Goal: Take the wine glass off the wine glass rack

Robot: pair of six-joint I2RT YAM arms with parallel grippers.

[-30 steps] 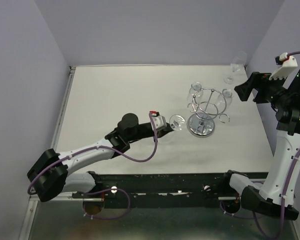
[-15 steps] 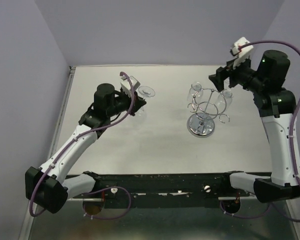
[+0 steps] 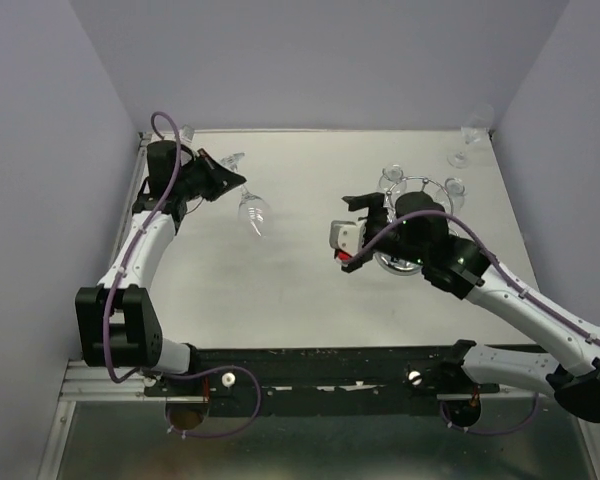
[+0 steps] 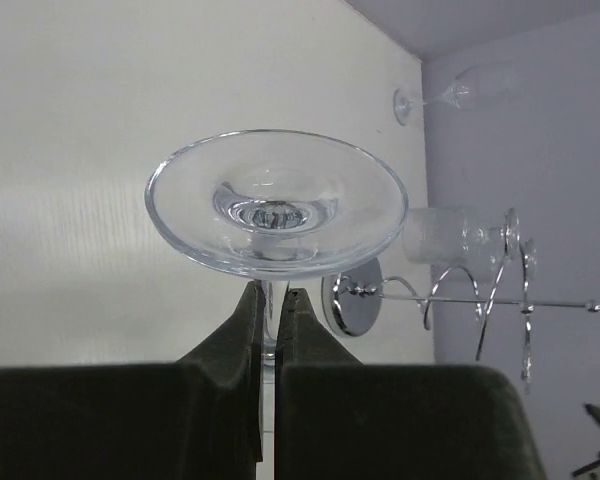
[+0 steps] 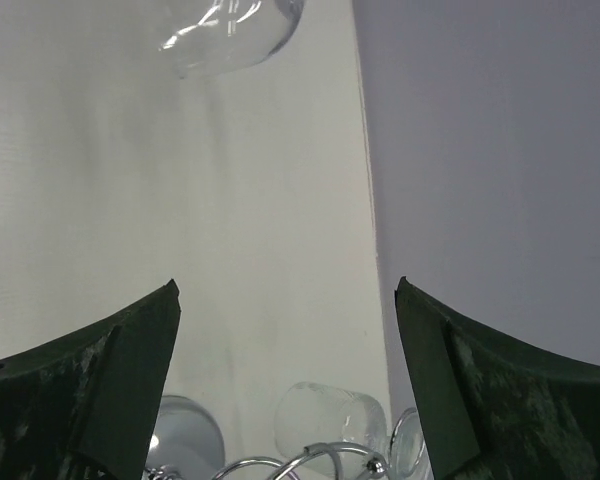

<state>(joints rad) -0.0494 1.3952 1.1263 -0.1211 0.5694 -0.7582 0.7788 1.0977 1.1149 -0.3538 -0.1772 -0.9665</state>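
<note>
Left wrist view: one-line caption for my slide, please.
Left gripper shut on the wine glass by its stem, foot toward the camera, wine glass rack behind.

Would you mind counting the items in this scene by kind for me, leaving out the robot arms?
Wine glasses: 4 (one in the left hand, two on the rack, one in the far right corner)
Rack: 1
Total: 5
</note>
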